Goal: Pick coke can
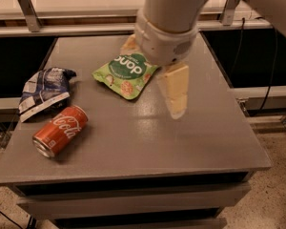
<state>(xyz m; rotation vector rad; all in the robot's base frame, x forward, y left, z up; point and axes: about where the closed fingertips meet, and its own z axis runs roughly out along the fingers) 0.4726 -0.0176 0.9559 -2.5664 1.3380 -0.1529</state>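
You're in the approach: the claw (174, 92) hangs empty over the grey surface (205, 142), fully open. The small red aluminium coke can (60, 130) lies sideways well apart from it; next, swing across and descend.
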